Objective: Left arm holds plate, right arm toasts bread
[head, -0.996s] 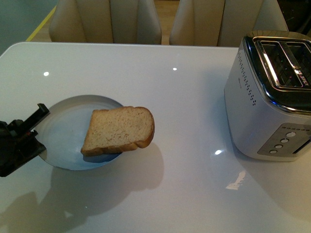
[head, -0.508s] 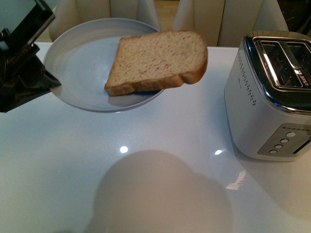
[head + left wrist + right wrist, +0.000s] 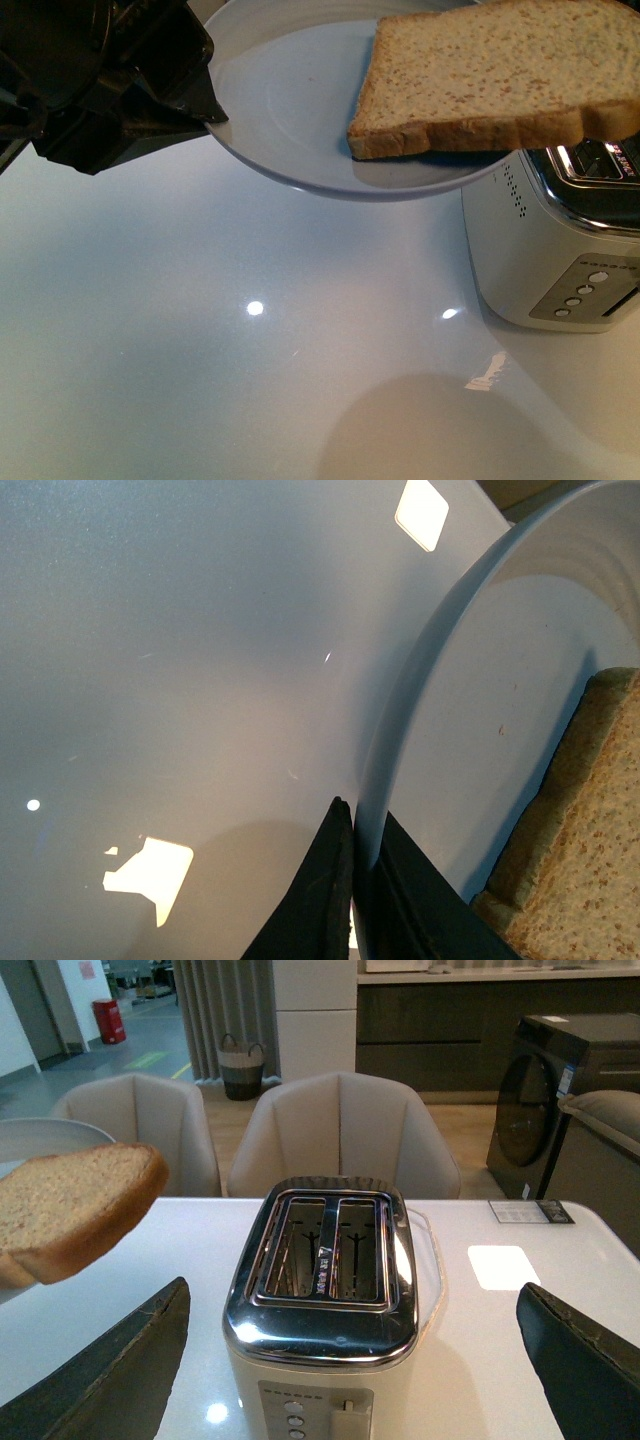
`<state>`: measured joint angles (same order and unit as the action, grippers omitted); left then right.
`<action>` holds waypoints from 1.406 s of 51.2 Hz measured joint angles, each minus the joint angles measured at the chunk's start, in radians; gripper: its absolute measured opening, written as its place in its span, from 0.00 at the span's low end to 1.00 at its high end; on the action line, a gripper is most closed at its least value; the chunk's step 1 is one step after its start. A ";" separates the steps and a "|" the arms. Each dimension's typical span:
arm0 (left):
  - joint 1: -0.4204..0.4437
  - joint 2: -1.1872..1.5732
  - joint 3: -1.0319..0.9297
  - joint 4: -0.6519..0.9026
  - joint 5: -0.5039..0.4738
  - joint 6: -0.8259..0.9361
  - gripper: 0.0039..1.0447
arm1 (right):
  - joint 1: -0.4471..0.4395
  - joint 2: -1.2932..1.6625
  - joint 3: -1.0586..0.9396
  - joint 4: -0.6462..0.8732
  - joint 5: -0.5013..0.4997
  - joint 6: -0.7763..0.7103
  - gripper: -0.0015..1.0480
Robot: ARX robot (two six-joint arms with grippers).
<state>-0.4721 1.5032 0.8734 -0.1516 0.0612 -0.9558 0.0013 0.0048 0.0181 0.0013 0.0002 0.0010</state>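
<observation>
The bread slice point(image 3: 495, 75) lies flat on the pale plate point(image 3: 290, 100), clear of the tabletop point(image 3: 200, 380). Its long axis runs toward the toaster point(image 3: 560, 250), and one end overhangs the rim there. Your left gripper point(image 3: 358, 880) is clamped on the plate's opposite rim. Your right gripper point(image 3: 352, 1290) is spread wide and empty, facing the toaster, so it looks nearer that overhanging end.

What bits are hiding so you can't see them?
Front view: toaster top, mostly hidden behind plate and bread.
Front view: bread's right end, cut off by the edge.
Left wrist view: most of the bread, past the edge.
Toaster button labels: too small.
</observation>
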 joint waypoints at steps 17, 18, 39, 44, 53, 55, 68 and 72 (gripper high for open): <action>-0.019 -0.006 0.001 -0.019 -0.008 -0.001 0.03 | 0.000 0.000 0.000 0.000 0.000 0.000 0.91; -0.019 -0.006 0.001 -0.019 -0.008 -0.001 0.03 | 0.000 0.000 0.000 0.000 0.000 0.000 0.91; -0.019 -0.006 0.001 -0.019 -0.009 -0.003 0.03 | 0.000 0.000 0.000 0.000 0.000 0.000 0.91; -0.019 -0.006 0.001 -0.019 -0.008 -0.003 0.03 | 0.000 0.000 0.000 0.000 0.000 0.000 0.91; -0.019 -0.006 0.001 -0.019 -0.009 -0.003 0.03 | 0.000 0.000 0.000 0.000 0.000 0.000 0.91; -0.019 -0.006 0.001 -0.019 -0.009 -0.003 0.03 | 0.000 0.000 0.000 0.000 0.000 0.000 0.91; -0.019 -0.010 0.002 -0.019 -0.007 -0.004 0.03 | -0.031 0.436 0.178 -0.242 0.066 0.354 0.91; -0.019 -0.010 0.002 -0.019 -0.010 -0.004 0.03 | -0.033 0.506 0.209 -0.177 0.060 0.407 0.91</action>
<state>-0.4908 1.4933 0.8749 -0.1707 0.0509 -0.9600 -0.0319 0.5106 0.2272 -0.1761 0.0601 0.4076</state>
